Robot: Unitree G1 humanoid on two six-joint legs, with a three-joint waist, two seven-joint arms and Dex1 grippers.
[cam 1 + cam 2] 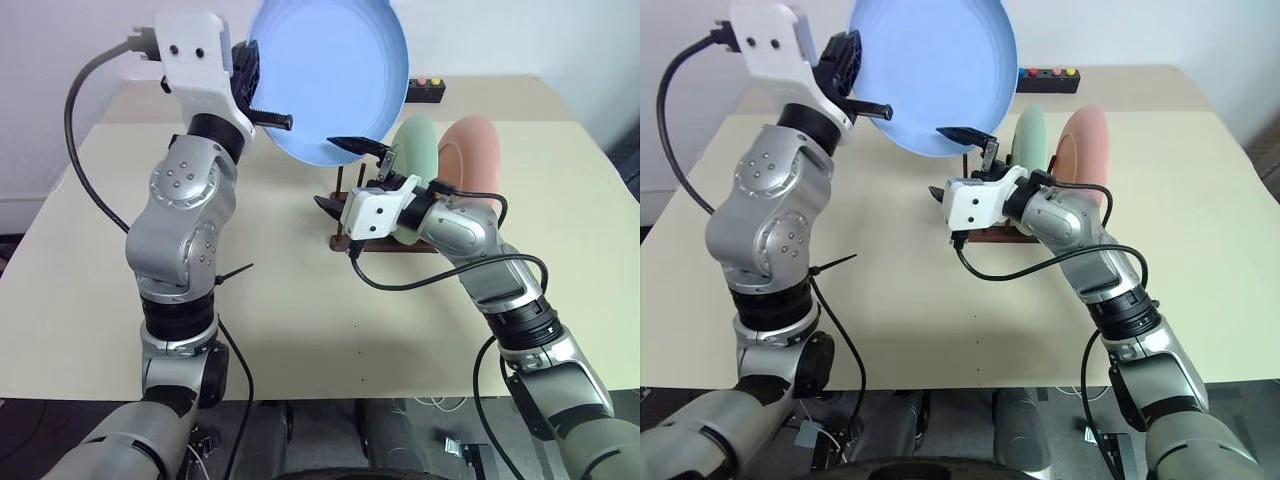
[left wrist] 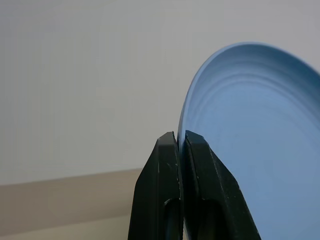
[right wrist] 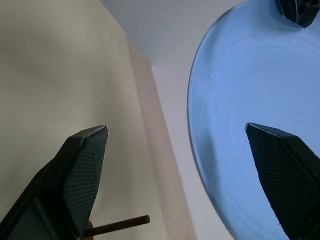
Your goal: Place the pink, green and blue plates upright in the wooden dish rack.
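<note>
Right gripper (image 1: 348,177) apart; left gripper (image 1: 262,103) clamped on blue plate (image 1: 335,75); green plate (image 1: 417,150), pink plate (image 1: 473,150) upright in rack (image 1: 345,240).

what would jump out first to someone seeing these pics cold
The light blue plate stands out first, held high above the table with its rim pinched in the left end effector. Just below it the right end effector waits open, one finger under the plate's lower edge. Behind that, the green plate and pink plate already stand upright in the wooden dish rack.
</note>
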